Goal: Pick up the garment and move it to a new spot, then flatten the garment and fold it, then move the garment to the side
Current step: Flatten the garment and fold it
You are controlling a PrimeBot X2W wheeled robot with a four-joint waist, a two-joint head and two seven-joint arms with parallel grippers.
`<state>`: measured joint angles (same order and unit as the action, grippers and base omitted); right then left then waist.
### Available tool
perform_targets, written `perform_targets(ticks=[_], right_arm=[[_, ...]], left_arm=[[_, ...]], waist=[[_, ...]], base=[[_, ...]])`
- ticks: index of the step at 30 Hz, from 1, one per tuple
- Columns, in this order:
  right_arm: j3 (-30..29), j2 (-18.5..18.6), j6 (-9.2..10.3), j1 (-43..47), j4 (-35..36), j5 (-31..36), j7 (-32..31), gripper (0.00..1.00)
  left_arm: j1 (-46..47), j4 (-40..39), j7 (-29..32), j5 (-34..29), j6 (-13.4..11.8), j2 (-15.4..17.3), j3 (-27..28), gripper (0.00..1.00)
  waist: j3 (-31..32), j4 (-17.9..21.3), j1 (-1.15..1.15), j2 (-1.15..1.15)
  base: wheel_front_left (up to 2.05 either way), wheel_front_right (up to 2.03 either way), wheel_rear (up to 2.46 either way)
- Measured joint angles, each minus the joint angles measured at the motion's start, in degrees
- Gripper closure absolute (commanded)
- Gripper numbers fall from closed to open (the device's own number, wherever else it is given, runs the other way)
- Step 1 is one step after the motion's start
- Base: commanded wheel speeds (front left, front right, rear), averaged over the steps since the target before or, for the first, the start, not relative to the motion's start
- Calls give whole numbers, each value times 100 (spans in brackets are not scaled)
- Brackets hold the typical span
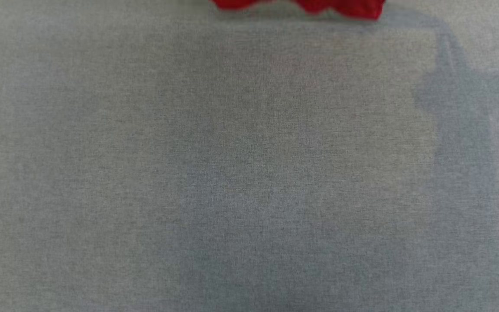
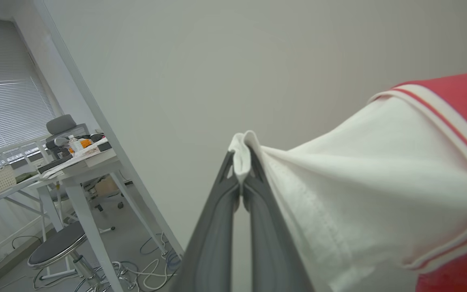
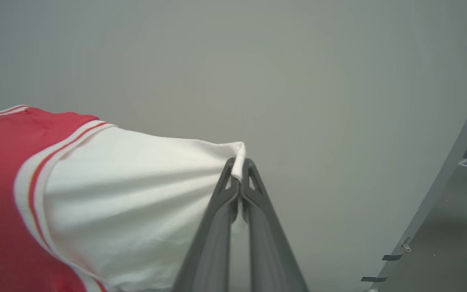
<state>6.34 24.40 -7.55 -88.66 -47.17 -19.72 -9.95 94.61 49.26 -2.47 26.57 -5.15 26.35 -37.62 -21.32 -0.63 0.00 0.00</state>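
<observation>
The left end effector (image 2: 241,162) and right end effector (image 3: 239,168) each clamp an edge of the garment (image 2: 379,182), spreading it between them, probably for flattening.

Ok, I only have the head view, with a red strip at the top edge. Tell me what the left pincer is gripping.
Observer: The left pincer is shut on the hem of a white sleeve of the garment.
Operator: Now report the right one.
Observer: The right pincer is shut on the edge of the other sleeve, with the red body stretching away between the two.
</observation>
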Motion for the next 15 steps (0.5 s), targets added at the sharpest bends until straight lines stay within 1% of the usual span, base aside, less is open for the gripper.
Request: perform_targets(ticks=[2,6,9,15], right_arm=[[47,-31,0,-320,-124,54,73,100],[229,-110,1,-621,-320,46,123,100],[411,-174,1,-698,-505,-11,193,100],[814,-264,1,-712,-795,-333,186,100]], left_arm=[[291,114,-62,-37,0,-41,16,100],[578,349,-160,-41,22,-151,15,100],[621,591,-267,-20,47,-244,38,100],[564,1058,-419,188,216,-410,112,100]], waist=[[-171,9,0,0],[-481,26,0,0],[-734,41,0,0],[-1160,58,0,0]], base=[[0,0,0],[0,0,0],[0,0,0],[0,0,0]])
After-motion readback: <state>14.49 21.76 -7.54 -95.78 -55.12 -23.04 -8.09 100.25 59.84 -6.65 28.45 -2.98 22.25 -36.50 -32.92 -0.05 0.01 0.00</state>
